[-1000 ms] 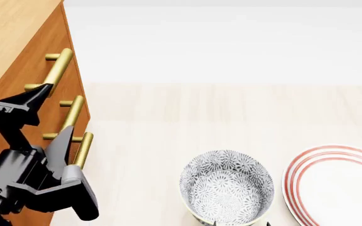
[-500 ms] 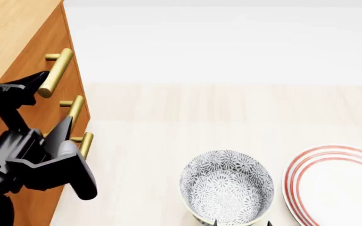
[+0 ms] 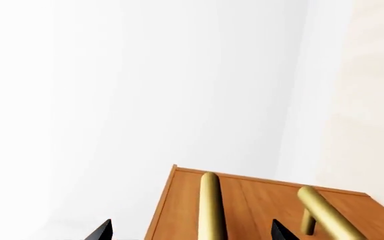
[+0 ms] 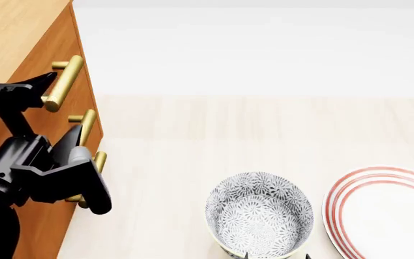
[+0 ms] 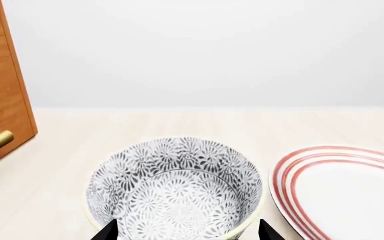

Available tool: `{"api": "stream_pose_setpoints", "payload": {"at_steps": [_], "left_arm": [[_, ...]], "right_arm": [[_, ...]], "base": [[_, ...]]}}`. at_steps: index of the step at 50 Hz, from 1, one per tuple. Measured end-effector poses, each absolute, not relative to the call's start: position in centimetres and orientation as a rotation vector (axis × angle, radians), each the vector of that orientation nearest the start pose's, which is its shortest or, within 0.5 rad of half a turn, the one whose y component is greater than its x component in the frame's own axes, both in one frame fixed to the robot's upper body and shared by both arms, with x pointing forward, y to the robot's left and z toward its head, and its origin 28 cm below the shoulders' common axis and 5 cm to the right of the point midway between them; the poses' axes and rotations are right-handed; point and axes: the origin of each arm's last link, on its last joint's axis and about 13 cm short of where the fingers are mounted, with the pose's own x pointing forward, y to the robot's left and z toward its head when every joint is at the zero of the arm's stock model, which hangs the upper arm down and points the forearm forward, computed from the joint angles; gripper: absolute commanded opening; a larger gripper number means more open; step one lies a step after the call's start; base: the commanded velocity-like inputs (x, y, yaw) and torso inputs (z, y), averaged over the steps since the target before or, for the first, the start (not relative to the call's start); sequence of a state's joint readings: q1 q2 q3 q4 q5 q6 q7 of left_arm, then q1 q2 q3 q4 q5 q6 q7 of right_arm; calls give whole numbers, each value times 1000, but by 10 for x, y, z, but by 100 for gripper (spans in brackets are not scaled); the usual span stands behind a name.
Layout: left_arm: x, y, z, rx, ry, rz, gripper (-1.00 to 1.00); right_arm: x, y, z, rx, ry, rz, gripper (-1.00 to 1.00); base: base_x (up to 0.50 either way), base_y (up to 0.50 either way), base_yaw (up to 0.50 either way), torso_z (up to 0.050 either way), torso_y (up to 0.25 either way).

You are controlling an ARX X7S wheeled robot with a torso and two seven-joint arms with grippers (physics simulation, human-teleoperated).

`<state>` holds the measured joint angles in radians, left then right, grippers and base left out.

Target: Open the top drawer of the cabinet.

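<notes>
1. The black left gripper [image 4: 49, 105] is seen in the head view with its jaws spread wide, one finger [image 4: 21, 90] level with the near end of the top brass bar handle [image 4: 64, 82] and the other finger [image 4: 69, 144] lower, over the middle handle [image 4: 84, 128]; nothing is held.
2. In the left wrist view, two dark fingertips are seen well apart, with a brass bar [image 3: 209, 206] lying between them; whether the bar is touched cannot be told.
3. The top drawer [image 4: 52, 75], the uppermost orange-brown wooden front, is seen flush with the tall orange-brown wooden cabinet [image 4: 9, 32], at the left of the head view.
4. A third brass handle [image 4: 92, 172] is partly hidden behind the left arm, below the other two.
5. The right gripper [image 5: 185, 231] is shown only as two dark tips, set apart, at the near rim of a round bowl with a grey-and-white floral pattern [image 5: 175, 190]; nothing is gripped.
6. A white plate with red rings [image 4: 387, 210] is placed just beside the bowl on the pale wooden floor [image 4: 264, 129].
</notes>
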<state>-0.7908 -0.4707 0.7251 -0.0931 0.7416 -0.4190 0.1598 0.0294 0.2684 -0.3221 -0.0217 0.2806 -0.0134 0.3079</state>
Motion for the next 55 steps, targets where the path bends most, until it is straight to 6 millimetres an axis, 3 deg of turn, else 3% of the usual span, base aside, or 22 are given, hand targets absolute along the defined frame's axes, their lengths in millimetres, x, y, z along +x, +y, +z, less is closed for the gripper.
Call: {"api": "stream_pose_setpoints", "payload": {"at_steps": [55], "left_arm": [[366, 249, 169, 1430, -113, -42, 100]], "right_arm": [[206, -96, 14, 9, 37, 8, 100]], "base": [[0, 0, 0, 0, 0]]}}
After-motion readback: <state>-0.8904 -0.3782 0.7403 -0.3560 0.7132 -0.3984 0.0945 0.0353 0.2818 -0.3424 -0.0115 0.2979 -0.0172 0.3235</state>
